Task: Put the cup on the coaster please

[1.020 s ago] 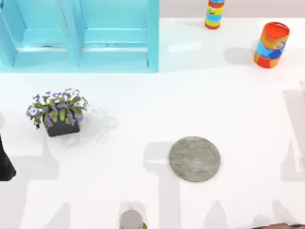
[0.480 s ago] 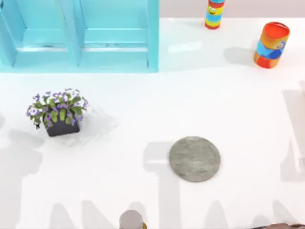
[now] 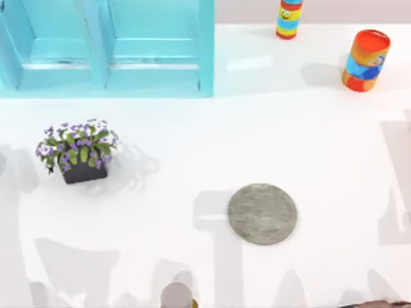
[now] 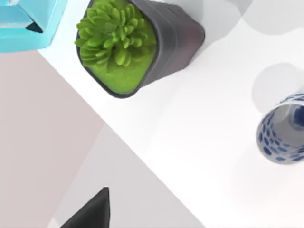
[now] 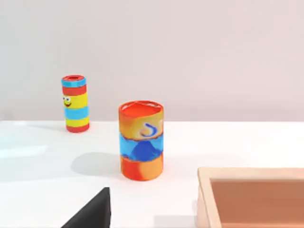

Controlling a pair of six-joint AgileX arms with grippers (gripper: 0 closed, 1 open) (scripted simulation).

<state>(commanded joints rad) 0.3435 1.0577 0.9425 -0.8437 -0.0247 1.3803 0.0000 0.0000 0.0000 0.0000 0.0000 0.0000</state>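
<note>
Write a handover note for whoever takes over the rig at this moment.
Left gripper: above the table, looking down at the cup, clear of it.
Right gripper: low over the table, facing an orange-and-blue can, beside a wooden tray.
Cup: standing on the table, apart from a potted succulent.
Coaster: bare, flat on the table in the top view.
Done: nothing yet.
Left: grasp the cup, carry it to the coaster, set it down.
</note>
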